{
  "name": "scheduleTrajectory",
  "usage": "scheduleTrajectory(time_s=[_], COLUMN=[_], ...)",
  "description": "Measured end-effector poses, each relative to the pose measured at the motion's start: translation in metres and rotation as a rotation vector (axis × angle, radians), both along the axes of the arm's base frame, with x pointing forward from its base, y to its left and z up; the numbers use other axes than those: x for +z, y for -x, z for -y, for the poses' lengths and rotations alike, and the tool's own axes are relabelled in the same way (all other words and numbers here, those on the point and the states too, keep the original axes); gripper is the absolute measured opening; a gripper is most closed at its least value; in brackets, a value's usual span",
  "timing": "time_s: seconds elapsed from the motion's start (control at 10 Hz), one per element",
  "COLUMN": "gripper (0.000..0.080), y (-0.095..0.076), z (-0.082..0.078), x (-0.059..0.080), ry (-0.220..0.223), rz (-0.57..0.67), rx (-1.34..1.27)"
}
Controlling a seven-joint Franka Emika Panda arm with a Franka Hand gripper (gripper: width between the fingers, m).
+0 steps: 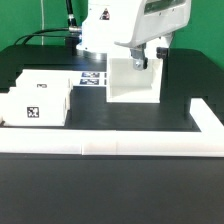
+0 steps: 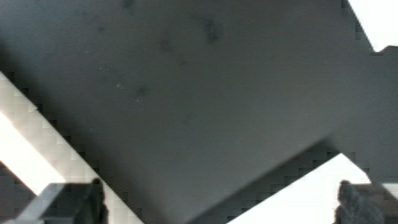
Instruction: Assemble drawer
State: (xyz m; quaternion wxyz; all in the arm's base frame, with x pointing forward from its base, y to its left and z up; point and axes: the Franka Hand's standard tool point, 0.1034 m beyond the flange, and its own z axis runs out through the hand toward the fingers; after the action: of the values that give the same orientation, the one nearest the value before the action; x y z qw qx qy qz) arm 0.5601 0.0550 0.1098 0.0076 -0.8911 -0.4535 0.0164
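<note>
Exterior view first. I count one drawer case [image 1: 133, 85], a boxy white shell with its open side facing the camera. It sits on the black table [image 1: 100, 125] at about 1 o'clock from the middle of the picture. At 9 o'clock, well apart from the case, are what look like two trays pushed up against each other. The rear tray [image 1: 50, 84] and the front tray [image 1: 28, 112] each show one black-and-white square tag. The tags are just patterns, with no brand or readable writing on anything.

One marker board [image 1: 92, 77] lies flat at about 11 o'clock, between the trays and the case. It carries a few tags and is partly hidden by the case. Low white rails [image 1: 140, 148] run across the table at 6 o'clock and turn up the exterior view's right. There's one hand [image 1: 143, 60], right at the case's top edge. From here I can't tell if it's touching.

In the wrist view, both fingers [image 2: 63, 203] show and they're spread wide with nothing pinched between them. The hand [image 2: 214, 208] looks down on mostly dark surface edged by white strips. I can't tell which parts those strips are.
</note>
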Motion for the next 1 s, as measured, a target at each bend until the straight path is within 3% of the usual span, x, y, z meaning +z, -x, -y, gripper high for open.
scheduleTrajectory(time_s=[0.6,0.7,1.0], gripper=[0.0649,0.0649,0.0649], y=[0.000,0.006,0.052], z=[0.000,-0.003,-0.014], x=[0.000,0.003,0.010], ry=[0.000,0.001,0.008], rz=[0.000,0.021,0.049], rx=[-0.001,-0.088,-0.267])
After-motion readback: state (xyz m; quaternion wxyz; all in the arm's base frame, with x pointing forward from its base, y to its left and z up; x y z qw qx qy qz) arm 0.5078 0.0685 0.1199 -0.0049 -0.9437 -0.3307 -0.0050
